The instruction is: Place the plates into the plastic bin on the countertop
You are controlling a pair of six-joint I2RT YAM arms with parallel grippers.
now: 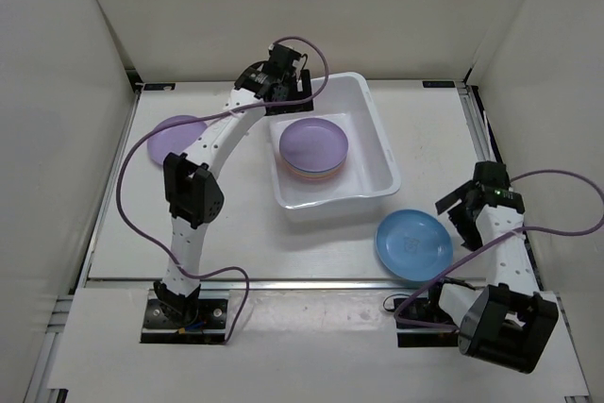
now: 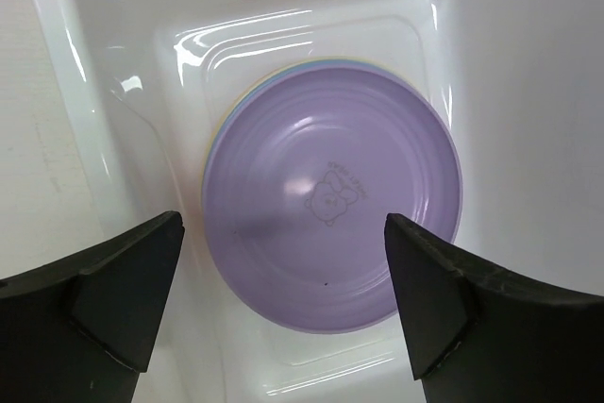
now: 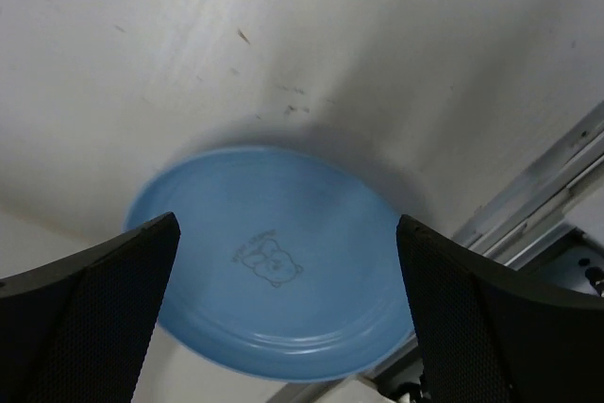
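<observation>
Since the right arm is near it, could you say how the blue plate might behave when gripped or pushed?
The blue plate looks like thin moulded plastic, so probably light and stiff. Its smooth surface suggests it may slip in a pinch. Lying flat on the countertop, it would likely slide, not tip.

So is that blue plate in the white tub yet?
No, out. The blue plate lies flat on the countertop, beside the plastic bin.
</observation>
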